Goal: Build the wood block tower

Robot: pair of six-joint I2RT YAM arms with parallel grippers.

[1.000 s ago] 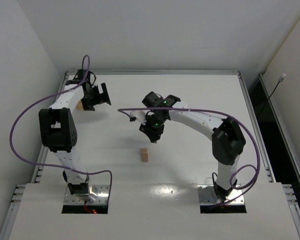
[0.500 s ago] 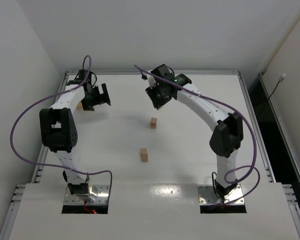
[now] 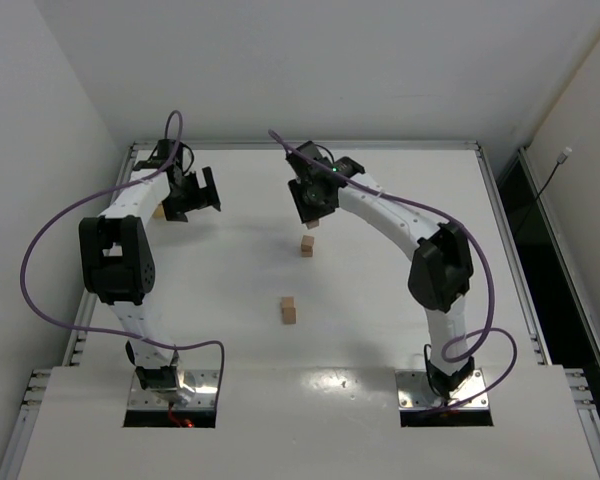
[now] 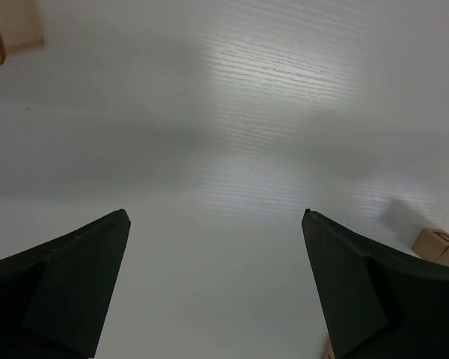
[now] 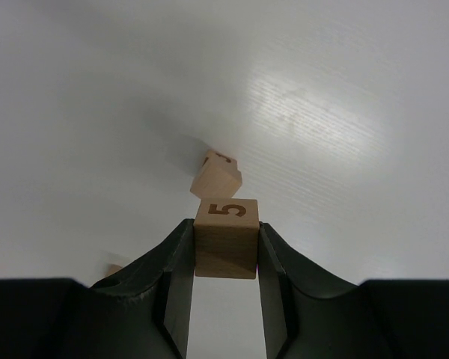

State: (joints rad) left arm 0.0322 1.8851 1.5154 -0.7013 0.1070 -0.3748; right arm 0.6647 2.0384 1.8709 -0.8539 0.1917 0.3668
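1. Far left, the left hand [image 4: 215,215] hangs spread and empty beside a tan box [image 4: 11,26], out of the way
2. On the white tabletop [image 3: 380,320] stands the tower [image 3: 289,310] of small light-tan wooden cubes, seemingly two high
3. Further right, the right hand [image 5: 225,226] pinches a "5" cube [image 5: 226,243] by its sides near the tower, probably bound for it

Tan cube marked 5 [image 5: 226,238] clamped upright between right gripper [image 5: 224,250] jaws. Second cube [image 5: 217,173] stacked on a third, just beyond the jaw tips. Fourth cube [image 5: 114,268] down-left of them, mostly hidden. Tan box [image 3: 160,211] by the left jaws.
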